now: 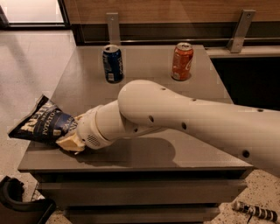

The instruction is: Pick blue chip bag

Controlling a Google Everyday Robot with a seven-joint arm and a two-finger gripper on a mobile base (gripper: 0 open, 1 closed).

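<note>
Grey bench point(144, 65) at centre, wood-panelled wall point(175, 17) behind bench, metal bracket point(113, 27) at bench's far edge, pale floor point(30, 65) left of bench, bright glazed opening point(30, 11) beyond far-left corner, dark recess point(249, 78) right of bench
</note>
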